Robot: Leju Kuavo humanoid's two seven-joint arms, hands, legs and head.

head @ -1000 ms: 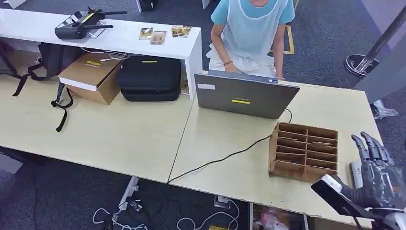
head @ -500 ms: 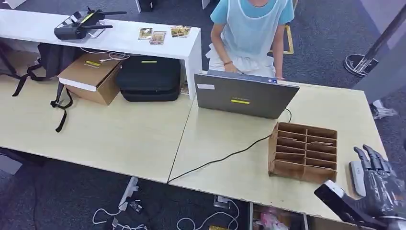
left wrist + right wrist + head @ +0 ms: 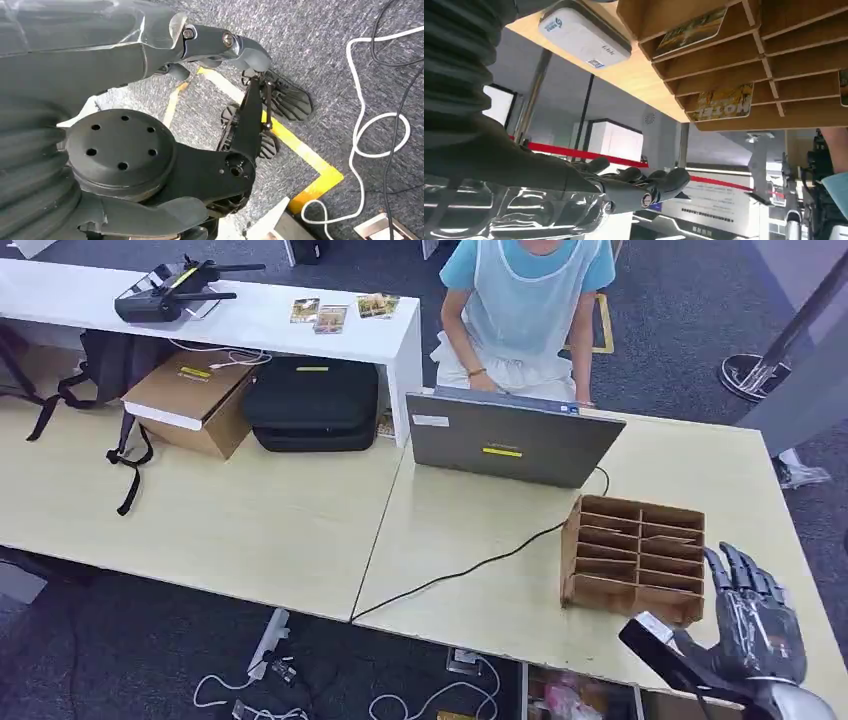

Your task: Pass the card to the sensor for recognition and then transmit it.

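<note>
Right robot hand [image 3: 748,625] fingers apart, empty, at table edge [image 3: 600,668], beside card rack [image 3: 634,558]

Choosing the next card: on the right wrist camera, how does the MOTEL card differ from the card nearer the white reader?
The MOTEL card is bright yellow with large lettering; the other card, nearer the white reader, looks darker, its print unreadable. The MOTEL card sits several slots farther from that reader. Both stand in the wooden rack.
</note>
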